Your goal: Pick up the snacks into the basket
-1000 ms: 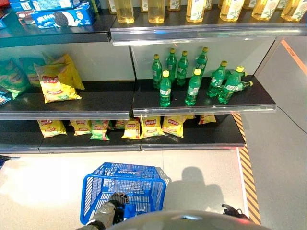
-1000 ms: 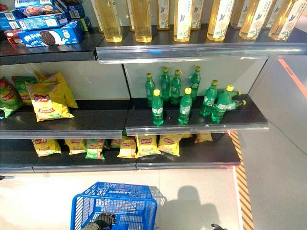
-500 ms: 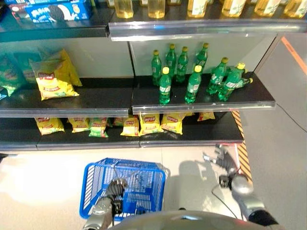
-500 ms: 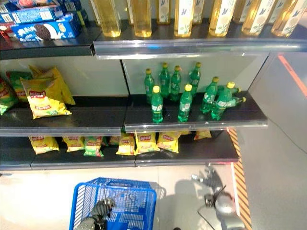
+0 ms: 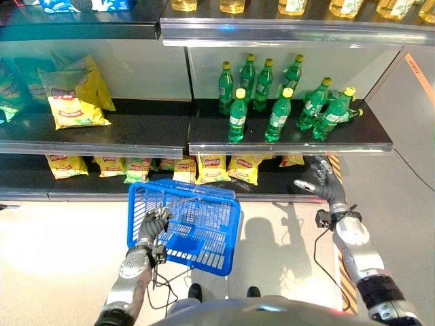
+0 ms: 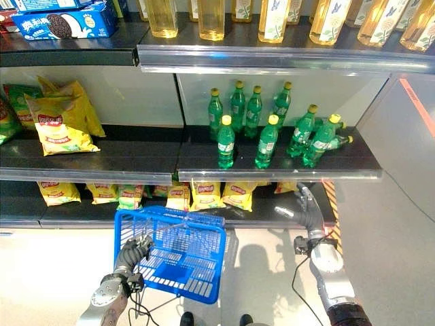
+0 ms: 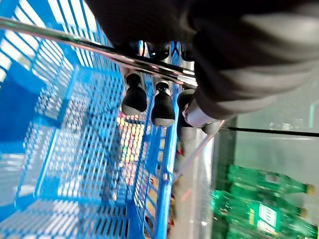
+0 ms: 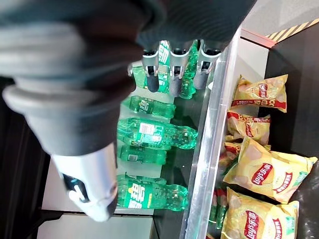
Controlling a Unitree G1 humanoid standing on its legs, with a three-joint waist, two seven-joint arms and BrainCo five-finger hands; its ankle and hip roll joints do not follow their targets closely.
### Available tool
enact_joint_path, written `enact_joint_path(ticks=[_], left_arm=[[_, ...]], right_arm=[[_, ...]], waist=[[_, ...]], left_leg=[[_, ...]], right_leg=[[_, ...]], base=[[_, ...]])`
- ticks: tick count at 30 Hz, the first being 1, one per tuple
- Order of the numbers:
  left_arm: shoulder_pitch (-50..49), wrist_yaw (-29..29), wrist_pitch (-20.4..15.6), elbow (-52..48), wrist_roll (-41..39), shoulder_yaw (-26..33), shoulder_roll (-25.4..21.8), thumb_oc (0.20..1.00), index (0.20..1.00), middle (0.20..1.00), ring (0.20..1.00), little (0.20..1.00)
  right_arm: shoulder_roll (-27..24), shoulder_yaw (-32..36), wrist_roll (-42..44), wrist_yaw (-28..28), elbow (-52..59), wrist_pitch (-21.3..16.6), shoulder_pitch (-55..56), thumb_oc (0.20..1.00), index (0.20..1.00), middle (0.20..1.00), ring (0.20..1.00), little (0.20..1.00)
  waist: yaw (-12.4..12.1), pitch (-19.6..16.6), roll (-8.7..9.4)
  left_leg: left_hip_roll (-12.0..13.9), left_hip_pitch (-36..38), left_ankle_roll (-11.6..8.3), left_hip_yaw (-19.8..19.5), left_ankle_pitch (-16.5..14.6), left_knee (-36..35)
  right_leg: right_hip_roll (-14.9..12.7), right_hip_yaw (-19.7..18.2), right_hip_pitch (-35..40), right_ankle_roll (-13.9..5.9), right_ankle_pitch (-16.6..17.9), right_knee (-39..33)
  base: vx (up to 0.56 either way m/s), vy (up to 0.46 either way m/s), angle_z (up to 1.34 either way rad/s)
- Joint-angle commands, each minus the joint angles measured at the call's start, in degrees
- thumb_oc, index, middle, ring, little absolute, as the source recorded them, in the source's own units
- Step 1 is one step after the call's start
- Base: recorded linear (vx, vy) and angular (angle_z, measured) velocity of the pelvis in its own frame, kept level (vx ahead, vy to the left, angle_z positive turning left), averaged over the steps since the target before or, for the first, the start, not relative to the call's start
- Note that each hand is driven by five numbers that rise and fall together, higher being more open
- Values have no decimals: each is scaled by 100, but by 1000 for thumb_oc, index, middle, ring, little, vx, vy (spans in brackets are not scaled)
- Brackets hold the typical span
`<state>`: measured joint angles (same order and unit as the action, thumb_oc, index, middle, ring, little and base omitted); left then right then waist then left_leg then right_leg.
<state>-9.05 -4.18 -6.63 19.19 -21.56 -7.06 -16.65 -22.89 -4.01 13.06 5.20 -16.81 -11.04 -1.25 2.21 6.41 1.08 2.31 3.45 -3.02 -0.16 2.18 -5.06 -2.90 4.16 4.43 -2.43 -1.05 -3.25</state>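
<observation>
The left hand point(image 5: 155, 223) has its fingers curled round the metal handle point(image 7: 99, 50) of the blue basket point(image 5: 187, 224), holding it up off the floor in front of the shelves. The right hand point(image 5: 318, 182) hangs open, fingers relaxed and holding nothing, in front of the bottom shelf point(image 5: 285, 187) at its right end. The snacks, yellow chip bags point(image 5: 212, 168), lie in a row on that bottom shelf, just behind the basket's far rim and to the left of the right hand. Right above them the middle shelf point(image 5: 292, 144) carries green bottles point(image 5: 275, 109), its front edge overhanging the bags. Larger yellow bags point(image 5: 71, 102) sit on the middle shelf further left.
</observation>
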Motion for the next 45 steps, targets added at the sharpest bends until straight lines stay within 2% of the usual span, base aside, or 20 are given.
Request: enact_joint_path(ticks=[1,5,10,17,21,26,35,45], left_arm=[[250,7,-546,-748,-299,481,-146,200,200,200,200,200],[294,17,-574,-753,-365,467,-152,200,200,200,200,200],[448,-29,-563,-999,-310,339,-269,200,200,200,200,200],[358,-116,-589,-1529,-340,480,-317,200,200,200,200,200],[355,-108,-640,-1832,-417,539,-460,200,200,200,200,200],[311,-84,-664,-2062,-487,546,-572,200,200,200,200,200],[289,-115,-652,-2193,-504,541,-584,200,200,200,200,200],[328,-305,-643,-2401,-485,525,-600,200,200,200,200,200]], right_arm=[[-107,-70,131,-165,338,-261,-387,1000,1000,1000,1000,1000],[-157,-168,172,-211,324,-265,-477,1000,1000,1000,1000,1000],[-220,-173,161,-194,390,-199,-666,1000,1000,1000,1000,1000],[-150,-26,426,123,7,-190,-1143,1000,1000,1000,1000,1000],[-275,-106,504,207,-47,-211,-1556,1000,1000,1000,1000,1000],[-401,-155,510,198,98,-235,-1782,1000,1000,1000,1000,1000],[-359,-178,285,301,268,-249,-2000,1000,1000,1000,1000,1000],[-70,70,47,1135,-449,-32,-2401,1000,1000,1000,1000,1000]], waist=[[-176,-134,131],[-206,-183,134],[-272,-68,126],[-378,74,154],[-464,302,193],[-542,514,208],[-610,722,202],[-683,880,200]], left_leg=[[-241,305,279,-6,-640,121],[-256,279,268,-7,-609,86],[-303,229,341,-63,-693,236],[-324,132,316,-78,-625,204],[-320,-235,288,-97,-501,230],[-367,-591,307,-170,-490,487],[-402,-804,314,-232,-467,565],[-433,-859,326,-248,-507,624]], right_leg=[[-156,-42,-371,-442,-313,897],[-194,-24,-322,-460,-234,701],[-203,-22,-398,-447,-332,999],[-245,45,-412,-451,-243,797],[-245,60,-678,-451,-114,704],[-234,48,-950,-417,-84,852],[-238,81,-1128,-417,-76,894],[-250,89,-1175,-416,-100,953]], base=[[0,0,0],[-16,3,0],[-20,3,1],[-29,-4,2],[-117,-25,6],[-36,-9,5],[-8,1,3],[0,0,0]])
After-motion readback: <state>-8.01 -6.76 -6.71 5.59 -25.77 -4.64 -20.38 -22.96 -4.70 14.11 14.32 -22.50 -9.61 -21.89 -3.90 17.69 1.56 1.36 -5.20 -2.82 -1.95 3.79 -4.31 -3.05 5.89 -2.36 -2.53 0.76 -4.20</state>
